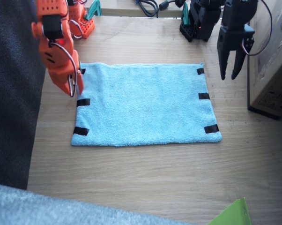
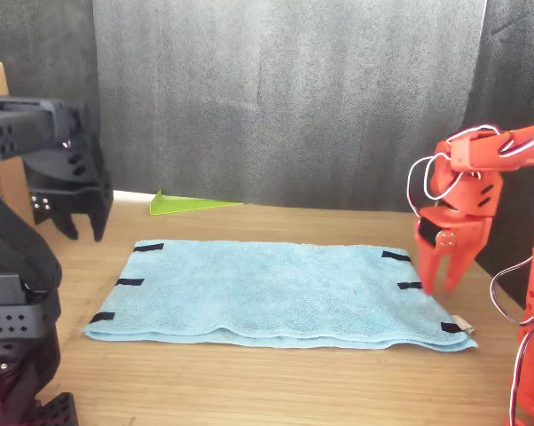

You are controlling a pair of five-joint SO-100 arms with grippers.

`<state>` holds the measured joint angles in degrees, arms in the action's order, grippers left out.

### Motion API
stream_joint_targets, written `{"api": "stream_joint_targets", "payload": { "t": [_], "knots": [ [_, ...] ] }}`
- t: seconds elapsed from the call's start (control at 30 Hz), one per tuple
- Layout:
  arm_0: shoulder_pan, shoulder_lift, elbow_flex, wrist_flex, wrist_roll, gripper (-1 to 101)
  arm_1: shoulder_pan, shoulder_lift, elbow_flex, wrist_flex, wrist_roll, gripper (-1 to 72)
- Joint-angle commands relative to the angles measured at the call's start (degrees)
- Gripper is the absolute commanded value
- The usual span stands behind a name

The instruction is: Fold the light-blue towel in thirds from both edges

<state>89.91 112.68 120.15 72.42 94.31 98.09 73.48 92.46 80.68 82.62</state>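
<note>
Fixed view: right gripper (image 1: 73, 89), orange, pointing down over the towel's short side nearest the right arm, jaws a little apart, nothing between them. Hovering above the strip line, between the top and middle black tape strips (image 1: 83, 102); contact with cloth not clear from here. Front view, same gripper (image 2: 443, 277): two orange fingers spread in a narrow fork, tips just above the cloth near the middle strip, empty.

Left gripper (image 1: 229, 74), black, hanging fingers-down just beyond the opposite short side, near the top strip there (image 1: 200, 71), over bare wood. Jaws parted, a clear gap between the two prongs, holding nothing. Front view (image 2: 79, 217): raised well above the table, apart from the cloth.

Light-blue towel (image 1: 145, 105) spread flat on the wooden table (image 1: 141, 183), long sides running across between both arms, three black strips down each short edge. Front view: towel (image 2: 267, 288) lying flat, near long edge showing a doubled, slightly wavy layer; small white tag (image 2: 463, 325) poking out at the corner below the right gripper.

Further out: cardboard box (image 1: 272, 56) beside the left arm, dark grey cloth (image 1: 12, 93) along the right arm's side, green sheet (image 1: 232, 214) at the table's near corner, dark curtain (image 2: 285, 98) behind in front view.
</note>
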Motion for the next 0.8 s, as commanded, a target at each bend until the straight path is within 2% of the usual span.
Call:
{"api": "stream_joint_targets", "payload": {
  "t": [0.0,0.23,0.77],
  "knots": [
    [0.88,2.37,0.00,0.26,0.88,19,1.41,1.05,-0.97,0.35,0.44,19.2],
    [0.88,2.20,-0.09,0.26,0.79,19,1.32,0.44,-1.49,0.88,-0.09,22.0],
    [-0.53,-0.44,-2.11,1.14,1.23,20,1.32,-6.06,-0.70,0.18,-0.53,22.5]
  ]
}}
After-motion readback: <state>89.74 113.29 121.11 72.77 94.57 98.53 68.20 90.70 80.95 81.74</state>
